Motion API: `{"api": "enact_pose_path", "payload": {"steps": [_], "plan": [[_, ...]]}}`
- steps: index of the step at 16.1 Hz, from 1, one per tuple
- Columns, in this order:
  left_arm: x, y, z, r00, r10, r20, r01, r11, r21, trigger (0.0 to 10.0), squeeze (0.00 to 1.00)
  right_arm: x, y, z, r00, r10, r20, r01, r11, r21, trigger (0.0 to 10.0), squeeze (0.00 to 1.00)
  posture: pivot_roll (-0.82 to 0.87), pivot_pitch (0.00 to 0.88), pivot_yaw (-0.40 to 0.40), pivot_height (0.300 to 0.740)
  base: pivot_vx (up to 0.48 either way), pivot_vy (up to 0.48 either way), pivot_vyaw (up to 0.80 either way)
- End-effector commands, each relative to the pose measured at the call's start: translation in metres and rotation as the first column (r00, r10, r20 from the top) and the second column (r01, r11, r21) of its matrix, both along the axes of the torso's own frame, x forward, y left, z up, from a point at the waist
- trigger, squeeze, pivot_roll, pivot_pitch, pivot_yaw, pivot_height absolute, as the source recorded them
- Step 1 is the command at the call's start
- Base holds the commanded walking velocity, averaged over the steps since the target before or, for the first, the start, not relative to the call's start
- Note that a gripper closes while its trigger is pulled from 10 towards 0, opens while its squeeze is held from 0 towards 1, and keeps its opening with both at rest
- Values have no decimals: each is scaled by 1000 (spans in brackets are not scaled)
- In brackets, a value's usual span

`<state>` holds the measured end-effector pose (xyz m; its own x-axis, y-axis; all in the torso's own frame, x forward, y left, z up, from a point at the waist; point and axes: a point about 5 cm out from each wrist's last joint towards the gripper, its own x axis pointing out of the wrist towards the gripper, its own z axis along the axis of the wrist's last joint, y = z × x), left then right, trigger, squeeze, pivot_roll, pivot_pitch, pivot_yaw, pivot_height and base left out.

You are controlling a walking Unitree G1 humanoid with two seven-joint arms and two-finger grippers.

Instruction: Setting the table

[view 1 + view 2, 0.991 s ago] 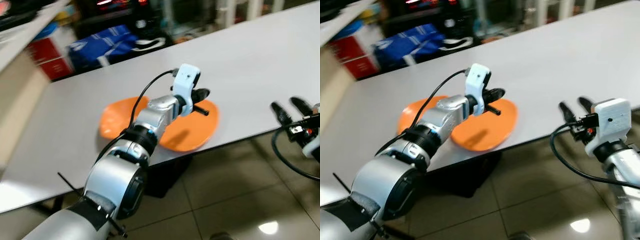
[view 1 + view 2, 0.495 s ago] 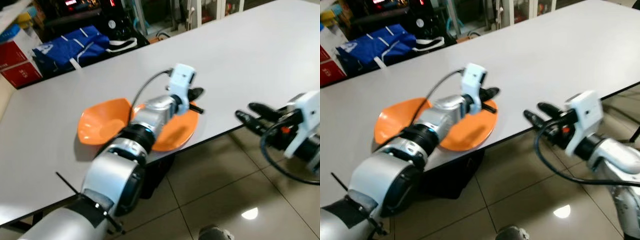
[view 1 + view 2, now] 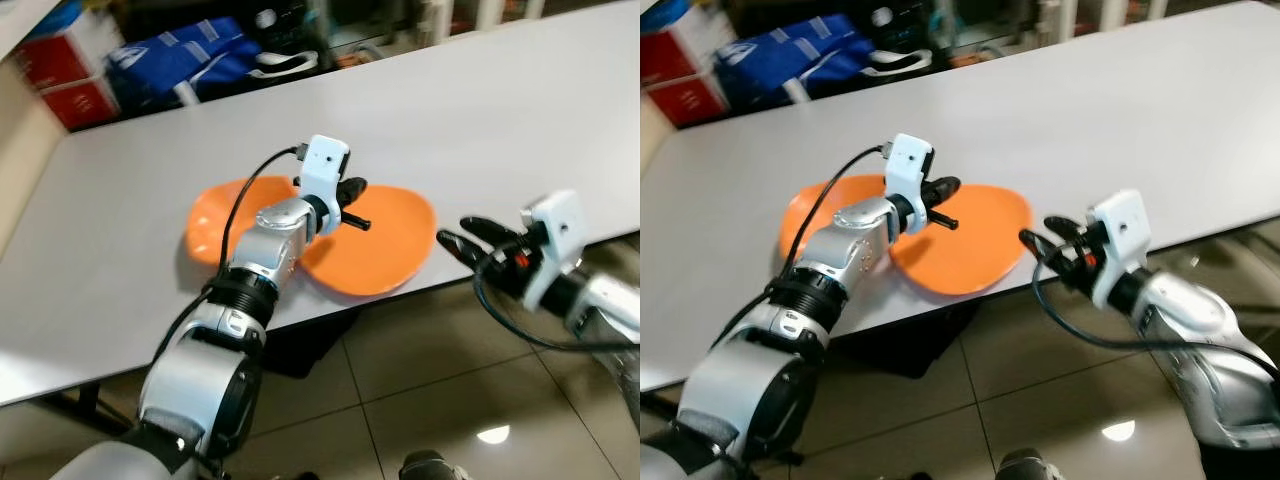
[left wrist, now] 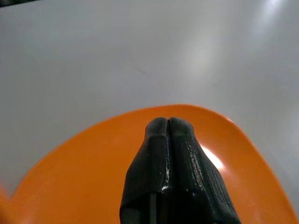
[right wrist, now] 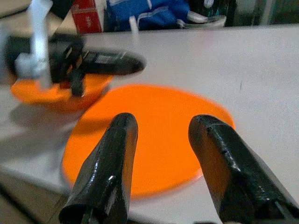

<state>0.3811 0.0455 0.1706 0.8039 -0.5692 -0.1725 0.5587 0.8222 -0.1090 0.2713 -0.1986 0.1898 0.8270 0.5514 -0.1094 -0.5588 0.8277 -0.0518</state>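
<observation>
A flat orange plate lies near the front edge of the white table, and an orange bowl sits against its left side. My left gripper hovers over the plate's back part, its fingers pressed shut with nothing between them. My right gripper is open just off the table's front edge, at the plate's right rim. In the right wrist view the plate lies beyond the two spread fingers, with the left gripper and the bowl behind it.
A blue bag and red boxes stand on the floor behind the table. Tiled floor lies under my right arm. The table stretches bare to the right and back of the plate.
The camera has shifted. My right gripper has come in from the right, up to the plate's rim at the table edge. The left gripper stays shut over the plate.
</observation>
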Motion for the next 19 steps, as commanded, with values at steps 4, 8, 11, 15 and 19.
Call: {"api": "enact_pose_path", "payload": {"steps": [4, 8, 11, 15, 19], "plan": [[-12, -6, -4, 1000, 14, 9, -13, 996, -83, 10000, 0, 21, 12, -2, 998, -22, 53, 21, 1000, 5, 10000, 0, -279, 15, 110, 740, 0, 0, 0], [-22, -15, -10, 999, -43, -4, 42, 991, -123, 10000, 0, 29, 18, -6, 997, -19, 68, 19, 1000, 11, 10000, 0, -281, 6, 101, 740, 0, 0, 0], [-26, -23, -23, 996, -51, -77, 38, 988, -153, 10000, 0, 35, 24, -8, 997, -12, 80, 11, 1000, 19, 10000, 0, -281, 0, 91, 740, 0, 0, 0], [-28, -31, -30, 983, -106, -150, 82, 984, -159, 10000, 0, 34, 27, -4, 995, 0, 99, -2, 1000, 18, 10000, 0, -289, 0, 98, 740, 0, 0, 0], [-24, -38, -26, 977, -149, -151, 134, 985, -104, 10000, 0, 32, 29, -3, 994, 3, 113, -5, 1000, 10, 10000, 0, -307, 0, 114, 740, 0, 0, 0]]}}
